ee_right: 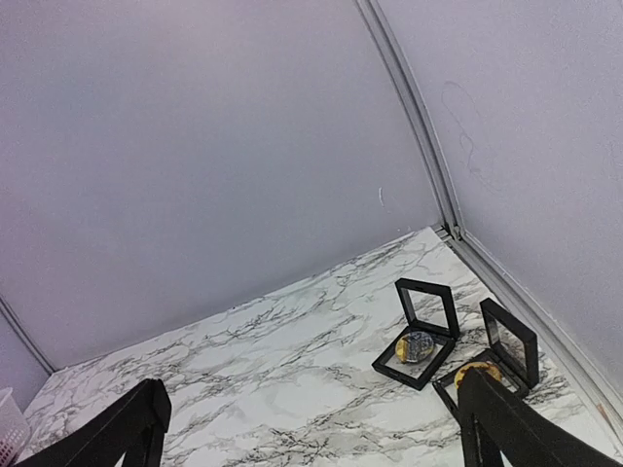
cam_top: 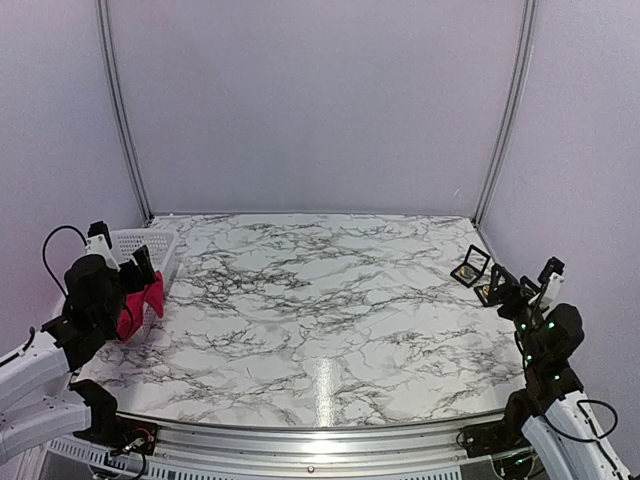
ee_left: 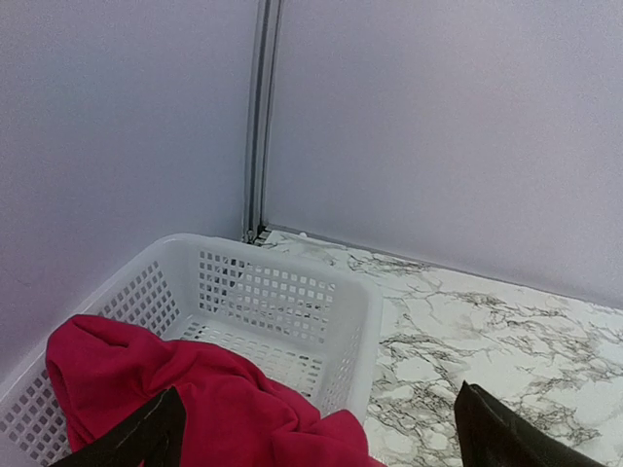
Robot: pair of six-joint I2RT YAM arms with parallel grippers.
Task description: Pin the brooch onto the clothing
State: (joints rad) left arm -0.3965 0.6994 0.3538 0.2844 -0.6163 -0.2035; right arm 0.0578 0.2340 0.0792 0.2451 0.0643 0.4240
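Pale lilac walls on three sides enclose a white marble-patterned bench (cam_top: 320, 300). Top view, item one: a white perforated basket (cam_top: 160, 243) at the far left edge, with the clothing (cam_top: 140, 308) bunched inside it and spilling over its near rim. Item two: the left tool (cam_top: 137, 270), above that pile, fingers spread apart. Item three: two open black display cases, the far case (cam_top: 471, 267) and the near case (cam_top: 488, 293), side by side near the right edge. Item four: the right tool (cam_top: 525, 283), just right of the cases, also spread wide. Left wrist view: I see the basket (ee_left: 282, 255) in the corner, the clothing (ee_left: 195, 399) heaped in its near half, and the left tool (ee_left: 321, 438) gaping with nothing between its fingers (ee_left: 146, 438). Right wrist view: the far case (ee_right: 419, 336) holds a silvery brooch (ee_right: 416, 344), the near case (ee_right: 496, 360) a gold brooch (ee_right: 474, 371); the right tool (ee_right: 321, 433) hangs apart and empty.
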